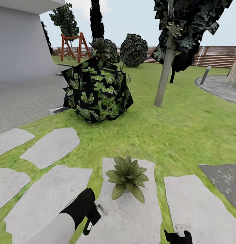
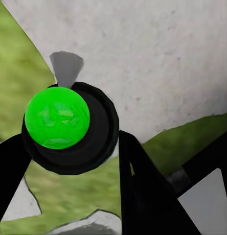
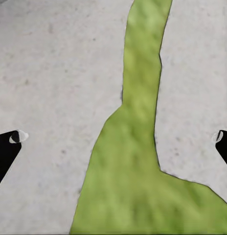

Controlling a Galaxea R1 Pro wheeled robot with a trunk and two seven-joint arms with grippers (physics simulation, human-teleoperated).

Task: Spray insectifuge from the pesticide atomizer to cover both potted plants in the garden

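One potted plant [image 1: 127, 176], a rosette of speckled green leaves, stands on a grey stepping slab [image 1: 131, 217] of the garden lawn. Just short of it and to its left, my left gripper [image 1: 93, 217] is shut on the pesticide atomizer [image 1: 101, 208], whose grey nozzle points toward the plant. In the left wrist view the atomizer [image 2: 69, 127] is a black body with a round green top, held between the two black fingers [image 2: 143, 196] of the left gripper [image 2: 72, 144]. My right gripper [image 1: 180, 233] hangs low at the right, open [image 3: 116, 139] over slab and a strip of grass.
A big dark-leaved bush [image 1: 97, 89] stands on the lawn beyond the plant, with a leaning tree trunk [image 1: 164, 74] to its right. More stepping slabs [image 1: 50, 145] lie left, a dark slab [image 1: 226, 179] right. A house wall [image 1: 19, 44] and brown fence [image 1: 219, 56] bound the lawn.
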